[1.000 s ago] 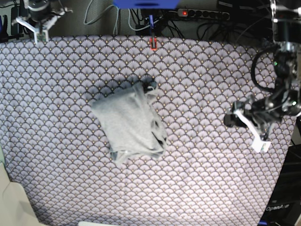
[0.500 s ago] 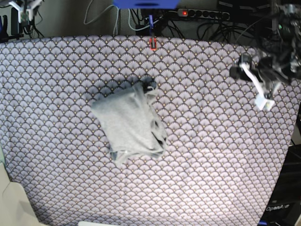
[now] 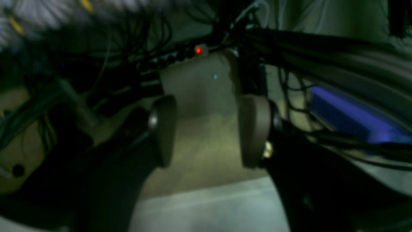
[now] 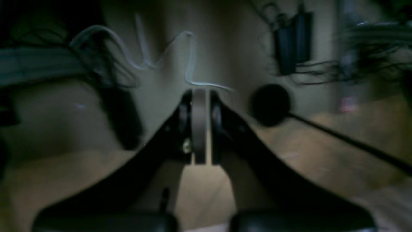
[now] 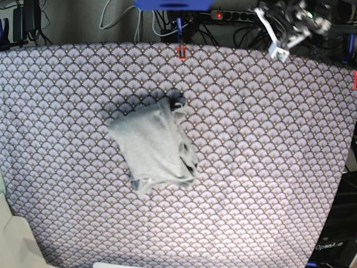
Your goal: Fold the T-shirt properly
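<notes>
We judge folding done: T-shirt (image 5: pixel 153 148) lies bundled mid-cloth (image 5: pixel 268 167). Left gripper (image 3: pixel 206 132) parted, empty, beyond the cloth's far edge; right gripper (image 4: pixel 199 125) closed, empty. Next: check tidiness.

Base looks straight down; wrist views face cluttered surroundings.

My left gripper (image 3: pixel 206 132) has rounded grey pads (image 3: pixel 252 129) on black fingers; my right gripper's fingers are narrow, straight and square-edged.
</notes>
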Available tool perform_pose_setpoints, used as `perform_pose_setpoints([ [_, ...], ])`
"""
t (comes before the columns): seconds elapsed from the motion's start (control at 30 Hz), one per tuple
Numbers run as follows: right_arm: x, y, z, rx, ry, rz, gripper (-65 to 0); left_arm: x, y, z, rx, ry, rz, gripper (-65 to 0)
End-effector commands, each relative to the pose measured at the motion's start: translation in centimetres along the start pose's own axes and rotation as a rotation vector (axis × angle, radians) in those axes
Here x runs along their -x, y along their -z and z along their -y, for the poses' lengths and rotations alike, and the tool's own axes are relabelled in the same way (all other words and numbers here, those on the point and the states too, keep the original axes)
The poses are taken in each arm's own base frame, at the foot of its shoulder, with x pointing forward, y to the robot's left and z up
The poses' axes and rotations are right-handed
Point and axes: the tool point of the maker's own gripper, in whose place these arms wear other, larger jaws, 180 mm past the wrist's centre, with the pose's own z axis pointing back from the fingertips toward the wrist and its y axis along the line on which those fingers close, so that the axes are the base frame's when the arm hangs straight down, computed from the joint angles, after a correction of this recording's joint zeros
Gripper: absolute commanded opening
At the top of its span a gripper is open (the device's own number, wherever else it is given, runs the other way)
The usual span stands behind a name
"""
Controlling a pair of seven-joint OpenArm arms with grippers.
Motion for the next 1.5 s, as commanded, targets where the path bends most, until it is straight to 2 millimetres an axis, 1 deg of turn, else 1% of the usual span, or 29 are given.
perform_pose_setpoints([
  [0.0,0.7,-0.3,0.4,0.005,0.013,0.012,-65.0,0.9,0.3,-0.1,-0.012,-0.008,0.002,-34.4],
  [0.07,2.0,0.3,-0.4,-0.010,0.047,0.004,-65.0,2.8,1.5,-0.2,-0.028,-0.033,-0.006,-34.4],
  [0.13,2.9,1.2,-0.6,-0.019,0.072,-0.004,-65.0,4.6,2.6,0.0,-0.034,-0.062,-0.007,-34.4],
  [0.23,4.0,2.6,-0.1,-0.026,0.114,-0.006,-65.0,7.0,4.4,0.2,-0.044,-0.118,0.007,-34.4],
  [0.3,4.4,3.3,0.4,-0.029,0.133,-0.003,-65.0,8.3,5.3,0.2,-0.052,-0.149,0.021,-34.4],
  [0.37,4.9,4.4,0.4,-0.046,0.156,-0.019,-65.0,9.6,6.5,0.4,-0.059,-0.193,0.036,-34.4],
  [0.4,5.1,4.9,0.6,-0.053,0.158,-0.027,-65.0,9.8,7.1,0.4,-0.062,-0.210,0.045,-34.4],
  [0.47,5.4,5.9,0.3,-0.082,0.177,-0.049,-65.0,10.5,8.2,0.6,-0.067,-0.238,0.051,-34.4],
  [0.53,5.6,6.8,0.0,-0.114,0.176,-0.078,-65.0,11.0,9.5,1.3,-0.055,-0.241,0.056,-34.4],
  [0.6,5.3,7.8,-0.9,-0.156,0.170,-0.097,-65.0,11.6,11.0,1.4,-0.057,-0.253,0.060,-34.4],
  [0.67,5.2,8.5,-2.1,-0.199,0.155,-0.114,-65.0,12.3,12.6,2.1,-0.055,-0.268,0.061,-34.4],
  [0.77,5.4,9.4,-5.1,-0.284,0.110,-0.147,-65.0,13.1,14.7,3.2,-0.053,-0.278,0.049,-34.4],
  [0.8,5.5,9.9,-5.1,-0.271,0.068,-0.165,-65.0,13.3,15.5,3.7,-0.050,-0.280,0.036,-34.4],
  [0.9,6.2,11.0,-6.3,-0.250,-0.030,-0.210,-65.0,14.0,17.3,4.0,-0.065,-0.304,-0.014,-34.4],
  [0.93,6.1,11.4,-6.3,-0.231,-0.067,-0.216,-65.0,14.2,17.7,4.0,-0.074,-0.307,-0.026,-34.4],
  [0.97,5.9,11.8,-5.9,-0.206,-0.105,-0.220,-65.0,14.1,18.1,3.9,-0.083,-0.313,-0.033,-34.4],
  [1.07,5.3,12.8,-6.4,-0.171,-0.171,-0.219,-65.0,13.4,18.6,3.1,-0.117,-0.326,-0.036,-34.4],
  [1.13,4.9,13.4,-6.4,-0.137,-0.202,-0.235,-65.0,9.4,19.4,2.2,-0.123,-0.321,0.048,-34.3],
  [1.17,4.7,13.7,-6.4,-0.122,-0.211,-0.247,-65.0,8.1,19.7,2.1,-0.121,-0.321,0.066,-34.3],
  [1.2,4.4,14.0,-7.0,-0.126,-0.209,-0.257,-65.0,7.4,19.8,1.7,-0.124,-0.320,0.071,-34.3],
  [1.23,3.9,14.5,-7.9,-0.136,-0.205,-0.261,-65.0,7.2,19.9,1.7,-0.122,-0.321,0.063,-34.1],
  [1.3,3.0,15.1,-8.5,-0.138,-0.202,-0.268,-65.0,7.0,19.9,1.5,-0.122,-0.321,0.053,-34.0],
  [1.33,2.8,15.3,-8.7,-0.138,-0.202,-0.274,-65.0,6.8,20.0,1.3,-0.123,-0.320,0.053,-34.0],
  [1.4,2.8,15.4,-10.3,-0.160,-0.192,-0.279,-65.0,6.6,20.0,1.3,-0.122,-0.317,0.055,-33.9],
  [1.47,2.5,15.5,-11.1,-0.169,-0.188,-0.272,-65.0,6.3,20.1,1.4,-0.118,-0.305,0.057,-33.9],
])
